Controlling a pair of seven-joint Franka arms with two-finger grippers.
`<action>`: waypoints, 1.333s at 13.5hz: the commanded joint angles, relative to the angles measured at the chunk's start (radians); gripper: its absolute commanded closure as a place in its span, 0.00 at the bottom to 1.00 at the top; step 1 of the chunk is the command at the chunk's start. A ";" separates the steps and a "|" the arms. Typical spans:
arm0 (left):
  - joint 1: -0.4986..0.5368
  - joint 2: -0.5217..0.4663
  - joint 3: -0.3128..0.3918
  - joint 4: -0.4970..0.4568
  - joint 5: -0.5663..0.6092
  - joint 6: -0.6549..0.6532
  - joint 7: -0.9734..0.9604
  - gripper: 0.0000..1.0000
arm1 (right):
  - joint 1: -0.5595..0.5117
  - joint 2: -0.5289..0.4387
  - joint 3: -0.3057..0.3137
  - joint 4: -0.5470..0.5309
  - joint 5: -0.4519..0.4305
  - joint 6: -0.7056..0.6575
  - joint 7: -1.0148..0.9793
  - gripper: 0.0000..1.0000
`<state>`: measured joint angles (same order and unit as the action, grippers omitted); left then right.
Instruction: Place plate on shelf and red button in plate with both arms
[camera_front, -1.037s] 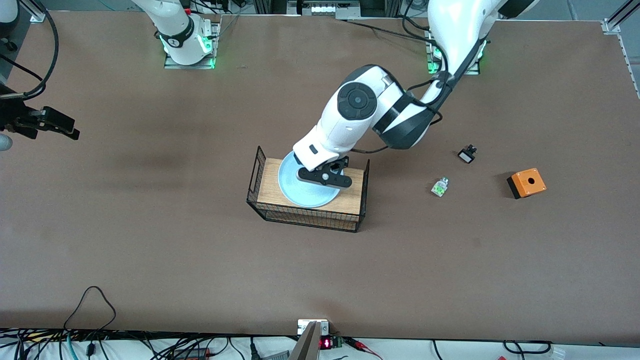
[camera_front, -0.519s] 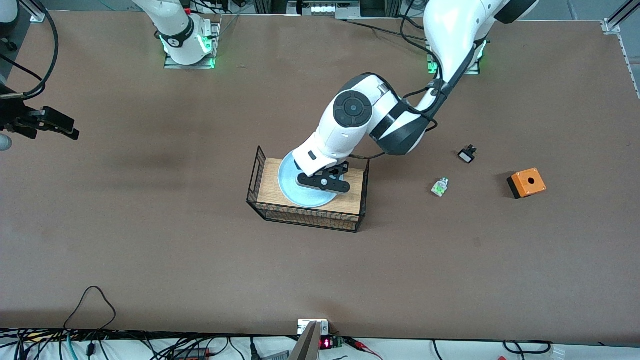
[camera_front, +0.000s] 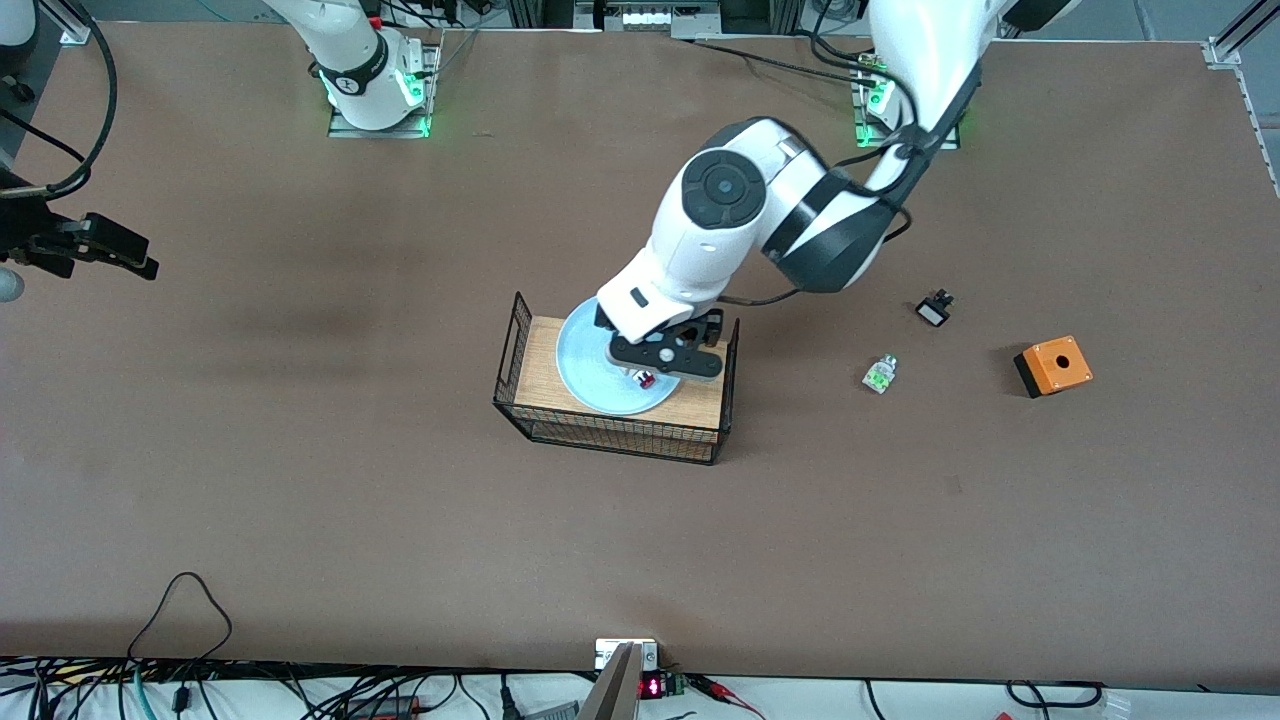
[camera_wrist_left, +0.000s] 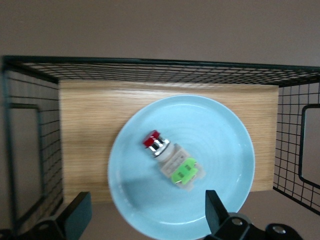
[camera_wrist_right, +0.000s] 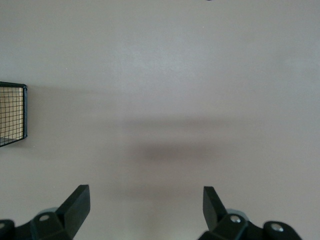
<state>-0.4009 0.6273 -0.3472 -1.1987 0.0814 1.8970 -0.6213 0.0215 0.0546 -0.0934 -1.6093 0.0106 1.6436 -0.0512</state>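
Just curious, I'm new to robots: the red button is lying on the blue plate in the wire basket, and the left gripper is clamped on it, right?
Not quite. The red button lies on the plate, but the left gripper is open above it, holding nothing, as the left wrist view shows.

you're looking at a glossy, smooth pale-blue plate (camera_wrist_left: 220, 150) sitting on a matt wood-grain board (camera_wrist_left: 85, 130) inside a thin black wire-mesh basket (camera_wrist_left: 295, 150). the red button (camera_wrist_left: 170, 159) is showing a shiny metal collar, and the table (camera_front: 300, 480) is looking matt brown.
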 joint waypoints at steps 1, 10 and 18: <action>0.080 -0.104 -0.003 -0.021 0.026 -0.163 -0.003 0.00 | 0.001 -0.007 0.000 0.002 -0.015 0.002 0.004 0.00; 0.322 -0.273 -0.006 -0.018 0.026 -0.493 0.113 0.00 | 0.011 -0.007 0.001 0.003 -0.014 -0.001 0.001 0.00; 0.412 -0.559 0.218 -0.298 -0.024 -0.366 0.442 0.00 | 0.035 -0.012 0.000 0.003 -0.014 -0.005 0.011 0.00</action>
<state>0.0068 0.2194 -0.2089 -1.3070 0.0808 1.4382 -0.2314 0.0509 0.0546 -0.0918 -1.6085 0.0104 1.6448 -0.0512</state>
